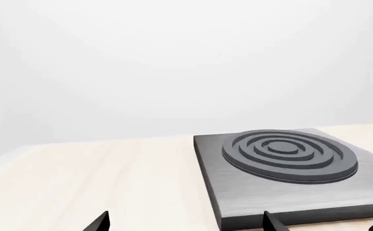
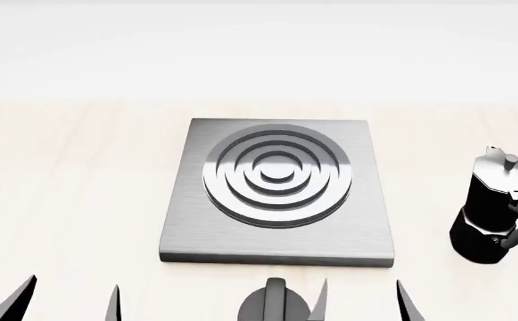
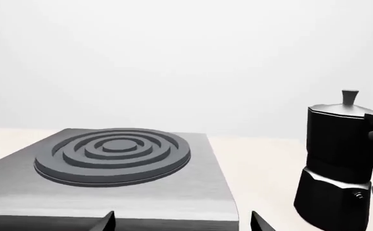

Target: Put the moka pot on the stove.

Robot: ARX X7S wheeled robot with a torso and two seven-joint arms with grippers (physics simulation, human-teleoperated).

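Observation:
The moka pot [image 2: 493, 210], black and faceted with a silver-grey lid, stands upright on the light wooden table to the right of the stove; it also shows in the right wrist view [image 3: 341, 163]. The stove [image 2: 277, 190] is a flat grey plate with concentric burner rings at the table's middle, seen too in the left wrist view [image 1: 289, 173] and the right wrist view [image 3: 115, 168]. My left gripper [image 2: 67, 302] is open and empty near the front left. My right gripper [image 2: 361, 301] is open and empty in front of the stove's right corner, left of the pot.
A short black round knob [image 2: 274, 304] sits at the stove's front edge, between the two grippers. The light wooden table [image 2: 71, 174] stretches left of the stove. A pale wall lies behind.

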